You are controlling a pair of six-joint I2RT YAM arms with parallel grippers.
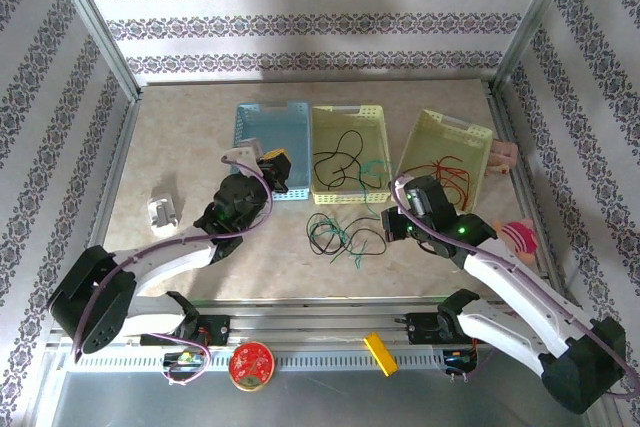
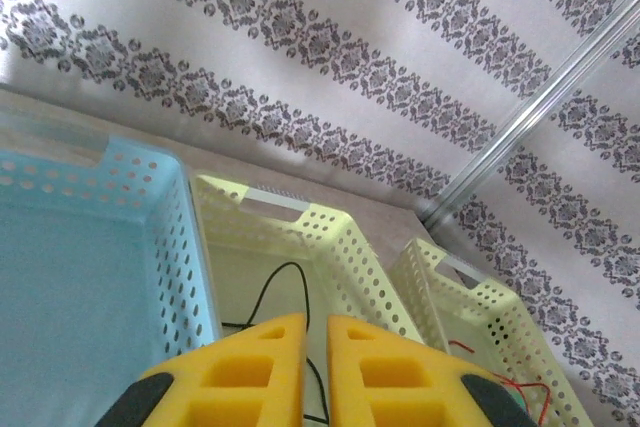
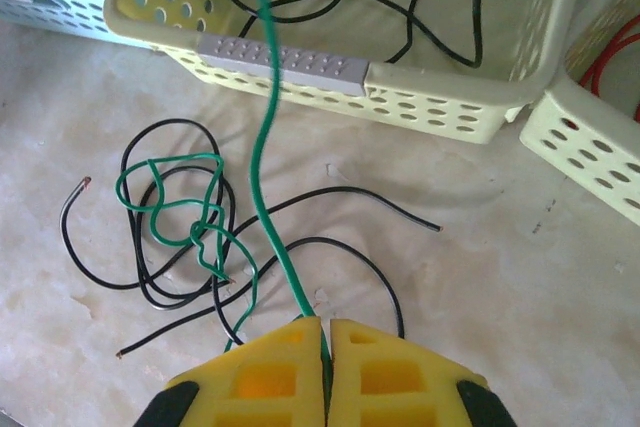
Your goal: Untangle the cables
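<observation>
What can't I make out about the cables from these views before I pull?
- Held green cable, far end: right wrist view, cut off by the top edge beyond the middle basket rim.
- Red cables: right wrist view, mostly hidden by the right basket wall and the right edge.
- Black cables on the table: right wrist view, near loops run behind the right gripper.
- Crossings in the clump: top view, too small.

We found the left basket [image 1: 270,107], middle basket [image 1: 350,111] and right basket [image 1: 455,124] in a row at the bench [image 1: 180,147] rear. The cables [image 3: 203,229] lay before the middle basket, left of the right claw [image 3: 325,325].
</observation>
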